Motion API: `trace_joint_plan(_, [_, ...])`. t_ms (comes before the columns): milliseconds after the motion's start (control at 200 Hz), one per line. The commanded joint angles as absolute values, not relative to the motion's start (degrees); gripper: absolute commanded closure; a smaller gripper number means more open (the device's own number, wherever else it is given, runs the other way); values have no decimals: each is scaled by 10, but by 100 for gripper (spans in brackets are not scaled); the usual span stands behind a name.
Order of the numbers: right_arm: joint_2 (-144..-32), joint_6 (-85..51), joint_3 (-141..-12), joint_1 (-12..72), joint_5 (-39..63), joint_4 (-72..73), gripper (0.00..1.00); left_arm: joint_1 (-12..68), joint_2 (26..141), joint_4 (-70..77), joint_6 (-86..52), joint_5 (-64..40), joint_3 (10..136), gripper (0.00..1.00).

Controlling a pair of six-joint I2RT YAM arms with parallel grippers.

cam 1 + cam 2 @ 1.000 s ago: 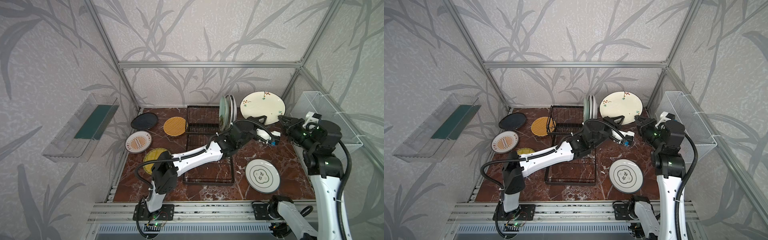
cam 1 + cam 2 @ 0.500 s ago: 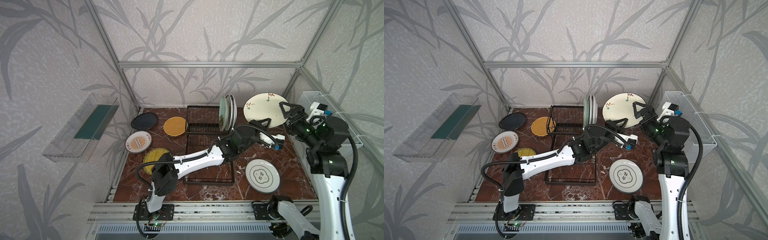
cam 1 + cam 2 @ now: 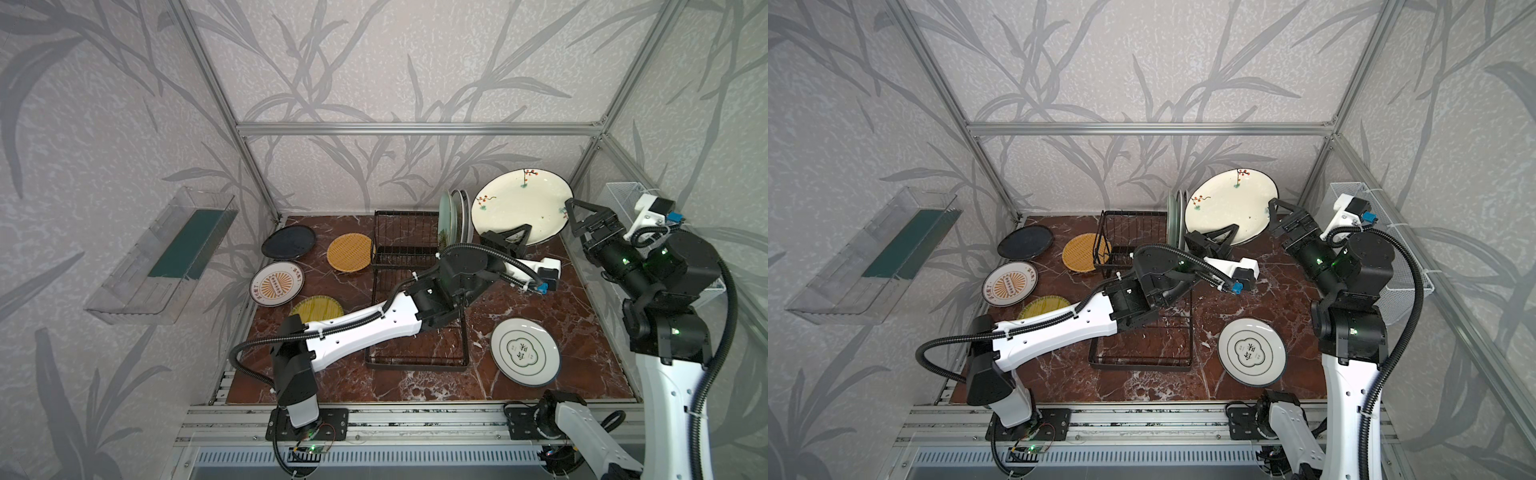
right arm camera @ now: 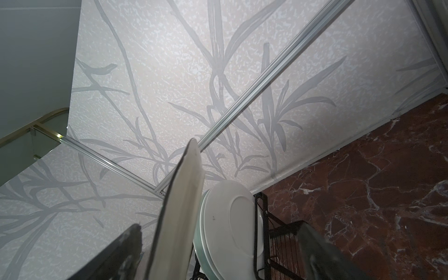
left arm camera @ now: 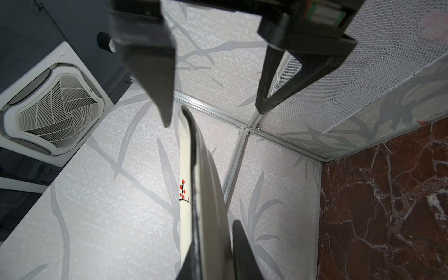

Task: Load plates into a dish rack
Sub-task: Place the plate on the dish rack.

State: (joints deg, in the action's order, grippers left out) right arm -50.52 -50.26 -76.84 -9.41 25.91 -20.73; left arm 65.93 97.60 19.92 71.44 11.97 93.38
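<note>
A cream floral plate (image 3: 521, 203) (image 3: 1231, 203) hangs tilted in the air beside the dish rack (image 3: 405, 232) (image 3: 1129, 232). My left gripper (image 3: 509, 235) (image 5: 213, 261) is shut on its lower rim. My right gripper (image 3: 582, 214) (image 4: 220, 225) is open at the plate's right edge; the rim (image 4: 179, 218) stands between its fingers without touching them. A pale teal plate (image 3: 444, 216) and white plates (image 4: 232, 218) stand in the rack's upright slots. Flat on the table lie a black plate (image 3: 288, 242), two woven ones (image 3: 349, 252) (image 3: 318, 307), a sunburst one (image 3: 277, 284) and a green-emblem one (image 3: 524, 352).
A white mesh basket (image 3: 623, 195) hangs on the right wall just behind my right wrist. A clear plastic bin (image 3: 166, 253) is fixed to the left wall. My left arm stretches over the rack's flat grid tray (image 3: 415, 357) and part of the yellow woven plate.
My right gripper has opened off the floral plate's rim and swung up and to the right. The left gripper keeps the plate and has raised it slightly.
</note>
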Motion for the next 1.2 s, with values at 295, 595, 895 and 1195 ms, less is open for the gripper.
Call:
trace_joint_plan(295, [-495, -482, -752, -96, 281, -181, 1, 660, 826, 187, 571, 168, 891, 100])
trace_joint_plan(595, [-486, -495, -707, -96, 301, -173, 1, 659, 768, 114, 436, 200, 901, 100])
trace_joint_plan(895, [-482, -478, -667, -84, 316, -201, 1, 655, 752, -22, 181, 266, 977, 100])
trace_joint_plan(1195, [-484, -454, -648, -44, 301, -206, 1, 648, 821, -138, 49, 390, 1115, 100])
